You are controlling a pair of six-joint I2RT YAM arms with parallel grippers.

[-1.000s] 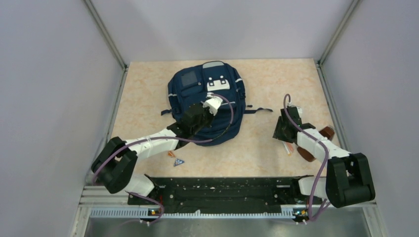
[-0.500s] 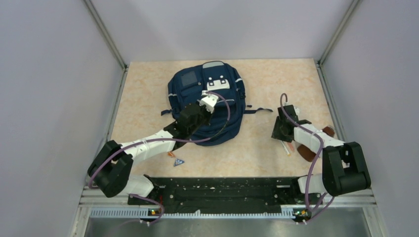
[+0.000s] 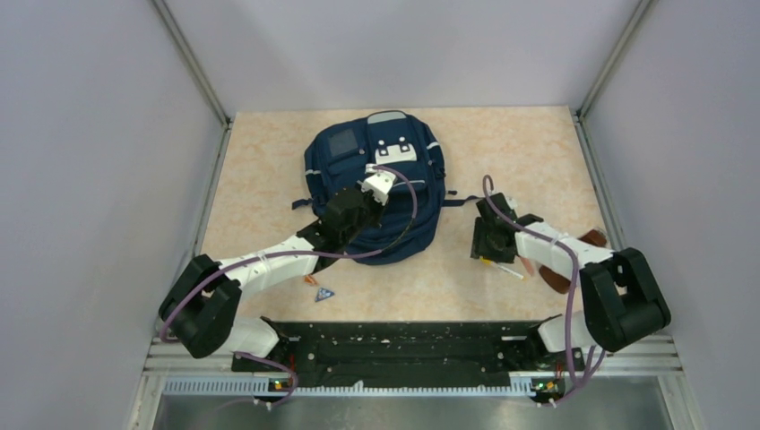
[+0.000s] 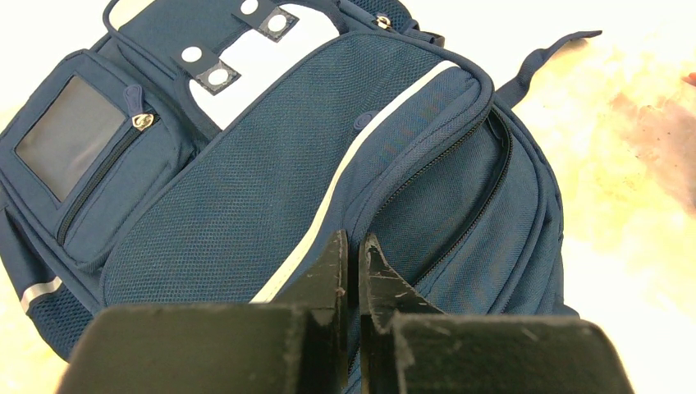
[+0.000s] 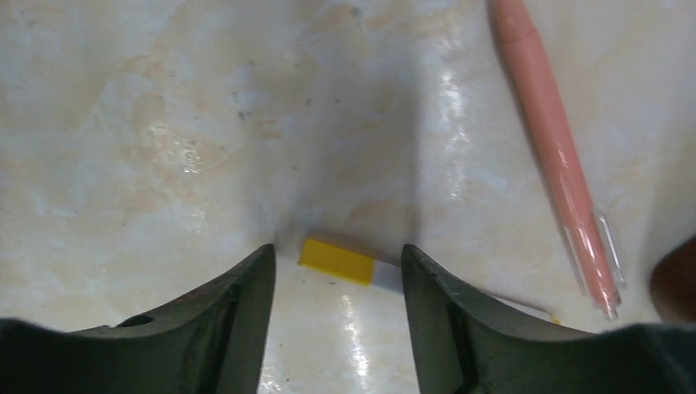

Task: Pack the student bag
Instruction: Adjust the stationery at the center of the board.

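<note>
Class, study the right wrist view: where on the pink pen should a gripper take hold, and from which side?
Probably mid-barrel on the pink pen, coming straight down with the jaws across its width. It lies flat on the table, long and thin, so only its top and sides are exposed; the clip end is uneven.

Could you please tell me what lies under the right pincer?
Under the right pincer, a yellow-ended white stick lies on the table between the open fingers; one finger covers part of its length. A pink pen lies alongside.
</note>
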